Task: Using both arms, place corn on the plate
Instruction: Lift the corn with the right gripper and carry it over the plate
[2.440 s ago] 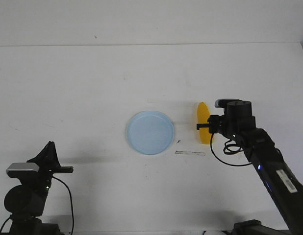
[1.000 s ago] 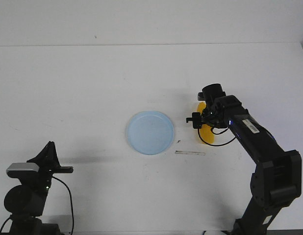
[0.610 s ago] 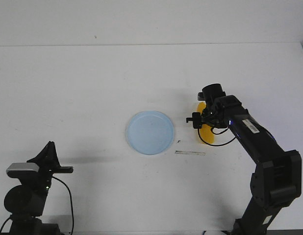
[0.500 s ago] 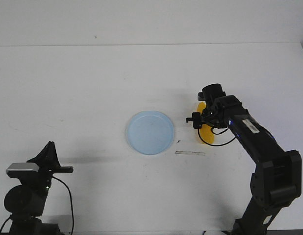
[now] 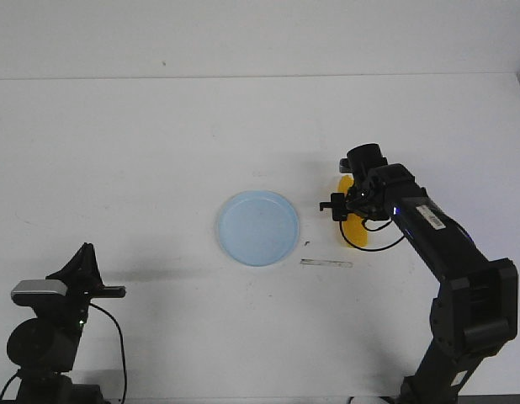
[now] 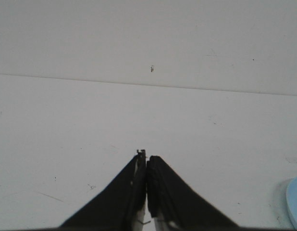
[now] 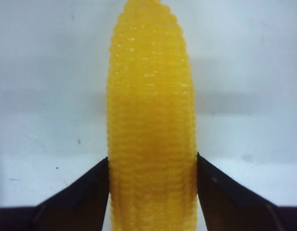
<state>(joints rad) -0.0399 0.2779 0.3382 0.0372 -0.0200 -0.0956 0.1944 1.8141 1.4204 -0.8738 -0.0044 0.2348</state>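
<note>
On the white table (image 5: pixel 159 151), the plate (image 5: pixel 257 228) lies at about nine o'clock from the right gripper (image 5: pixel 344 208), near but apart from it. The left gripper (image 6: pixel 146 192) sits parked well away at the near left corner, fingers pressed together on nothing. So the right arm is the nearer one. Its fingers (image 7: pixel 86 192) pinch the corn (image 7: pixel 152 125) across its width, the long axis running twelve to six. The cob is bright yellow, kernel-ribbed, tapering to one end.
</note>
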